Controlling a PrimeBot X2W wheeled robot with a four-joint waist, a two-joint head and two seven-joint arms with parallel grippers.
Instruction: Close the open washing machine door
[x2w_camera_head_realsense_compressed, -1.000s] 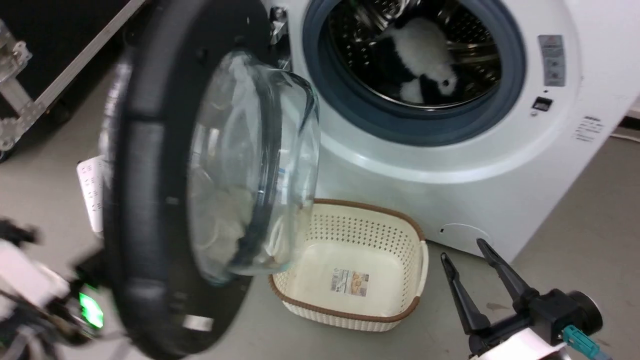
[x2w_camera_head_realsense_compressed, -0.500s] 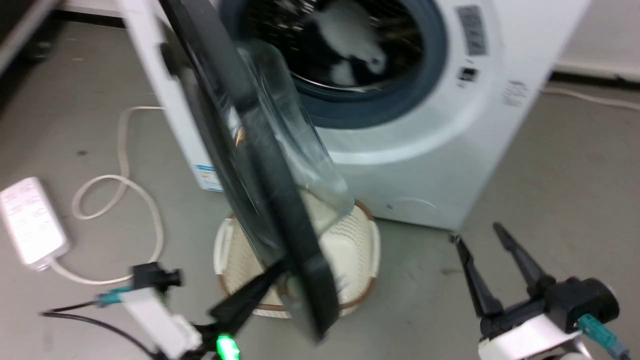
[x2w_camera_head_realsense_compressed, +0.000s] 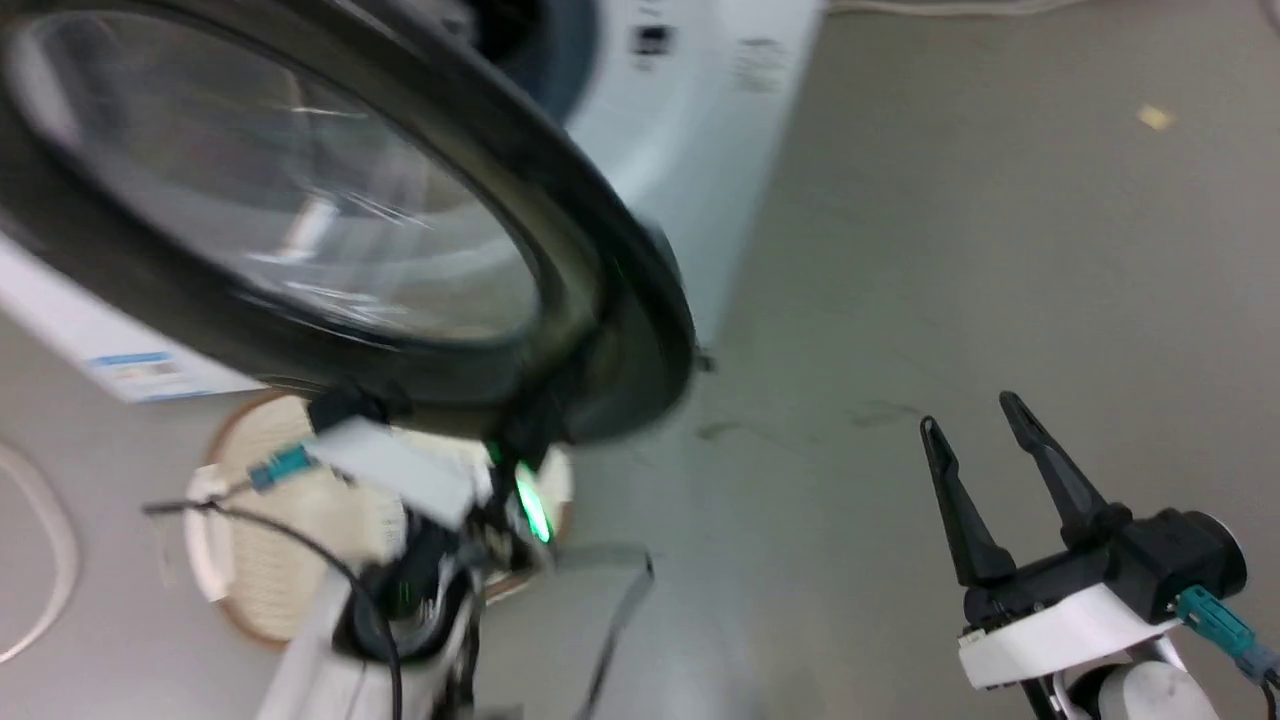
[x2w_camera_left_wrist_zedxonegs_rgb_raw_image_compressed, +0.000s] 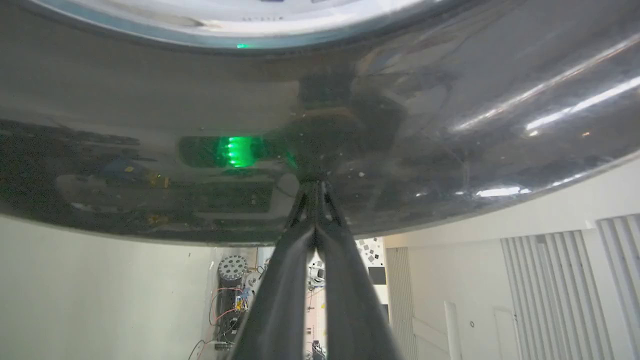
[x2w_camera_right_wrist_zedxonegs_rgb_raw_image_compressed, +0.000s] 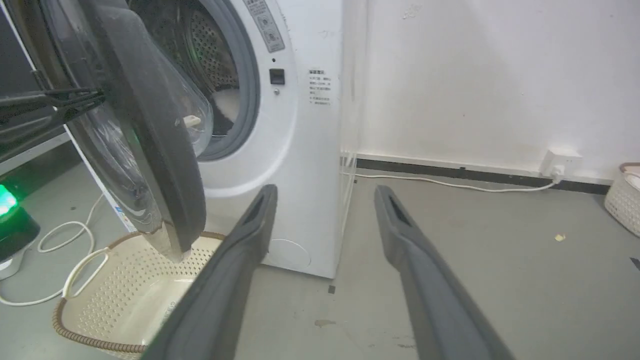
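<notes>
The large round washing machine door (x2w_camera_right_wrist_zedxonegs_rgb_raw_image_compressed: 165, 150), a wide black rim around a bulging clear glass bowl, stands partly swung in front of the white front-loading washer (x2w_camera_right_wrist_zedxonegs_rgb_raw_image_compressed: 300, 150), neither wide open nor latched. Its lower edge hangs over the cream perforated plastic basket (x2w_camera_right_wrist_zedxonegs_rgb_raw_image_compressed: 115, 300) on the floor.

The left hand (x2w_camera_left_wrist_zedxonegs_rgb_raw_image_compressed: 316, 185) has its two dark fingers pressed together, pinching nothing, with the tips against the door's glossy outer face. The contact is small and the face is curved and slick, so I judge the tips could skid off sideways and the push would be lost. A weak push might also leave the door resting on the catch without latching. The door's lower edge may brush the basket rim, though I cannot tell the clearance.

The right hand (x2w_camera_head_realsense_compressed: 970, 415) is spread and empty, well clear over bare floor.

Count: one door, one washer, two hands, and one basket beneath the door.
</notes>
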